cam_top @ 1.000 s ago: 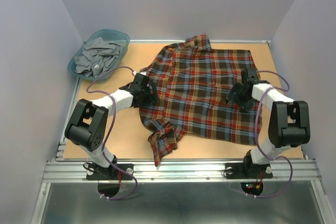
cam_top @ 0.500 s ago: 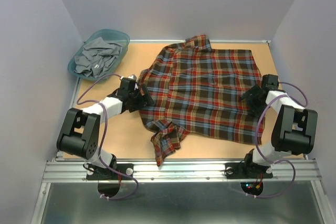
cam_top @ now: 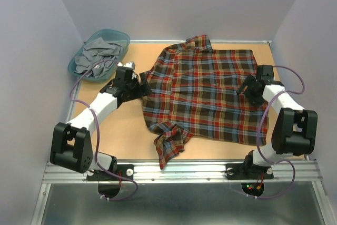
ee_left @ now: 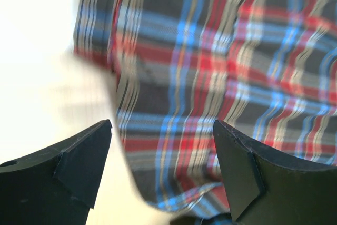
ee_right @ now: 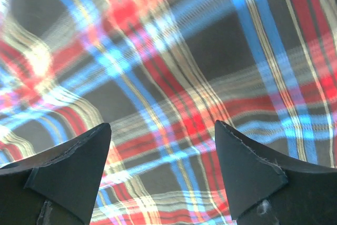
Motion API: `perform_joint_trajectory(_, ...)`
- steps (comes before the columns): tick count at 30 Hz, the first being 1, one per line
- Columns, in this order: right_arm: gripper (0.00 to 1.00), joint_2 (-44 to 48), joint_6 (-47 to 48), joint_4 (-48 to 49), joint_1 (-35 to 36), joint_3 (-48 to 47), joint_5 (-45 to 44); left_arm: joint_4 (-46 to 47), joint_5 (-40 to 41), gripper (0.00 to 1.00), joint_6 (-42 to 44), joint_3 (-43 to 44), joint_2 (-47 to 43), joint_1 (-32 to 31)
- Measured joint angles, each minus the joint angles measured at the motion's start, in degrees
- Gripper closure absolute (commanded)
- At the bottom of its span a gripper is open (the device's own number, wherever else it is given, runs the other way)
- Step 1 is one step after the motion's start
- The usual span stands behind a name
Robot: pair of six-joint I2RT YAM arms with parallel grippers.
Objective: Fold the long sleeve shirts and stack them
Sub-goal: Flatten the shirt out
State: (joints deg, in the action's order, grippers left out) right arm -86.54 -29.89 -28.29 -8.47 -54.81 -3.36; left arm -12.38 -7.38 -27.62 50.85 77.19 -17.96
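Left gripper (cam_top: 141, 86) and right gripper (cam_top: 245, 87) are both hovering wide open at opposite edges of the red-brown-navy-yellow plaid flannel shirt (cam_top: 202, 93), lying flat on the tan table (cam_top: 121, 130) between them, collar pointing left.

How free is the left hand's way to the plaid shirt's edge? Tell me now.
Probably free. The left hand is open and hovers right at the left edge of the plaid shirt, with nothing between its fingers and the cloth. The teal basket sits off to the side, out of the path.
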Motion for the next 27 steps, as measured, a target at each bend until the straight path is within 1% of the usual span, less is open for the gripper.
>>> perform_joint_trajectory(2,0.27,-0.4,1.0,0.0,1.0,-2.2,-1.3,0.5,0.9,0.11,0.8,3.4,2.1,-0.2)
perform_joint_trajectory(5,0.28,-2.1,1.7,0.0,1.0,-4.5,-3.2,1.9,2.3,0.11,1.5,8.7,7.3,-0.7)
perform_joint_trajectory(8,0.29,-5.9,2.2,0.0,1.0,-6.3,-4.8,3.2,3.5,0.11,1.8,13.2,14.3,-1.4)
perform_joint_trajectory(13,0.29,-11.2,3.0,-0.4,1.0,-7.5,-6.4,4.2,4.7,0.11,1.7,18.2,24.1,-3.3)
perform_joint_trajectory(19,0.28,-16.9,3.6,-0.8,1.0,-11.8,-7.7,4.8,7.0,0.11,0.0,20.1,30.9,-4.8)
perform_joint_trajectory(23,0.26,-20.0,4.2,-0.9,1.0,-15.0,-8.3,5.9,8.9,0.11,-1.8,20.2,32.0,-4.8)
perform_joint_trajectory(27,0.22,-23.3,4.9,-0.7,1.1,-19.1,-8.7,8.0,8.6,0.11,-4.4,19.5,32.2,-2.9)
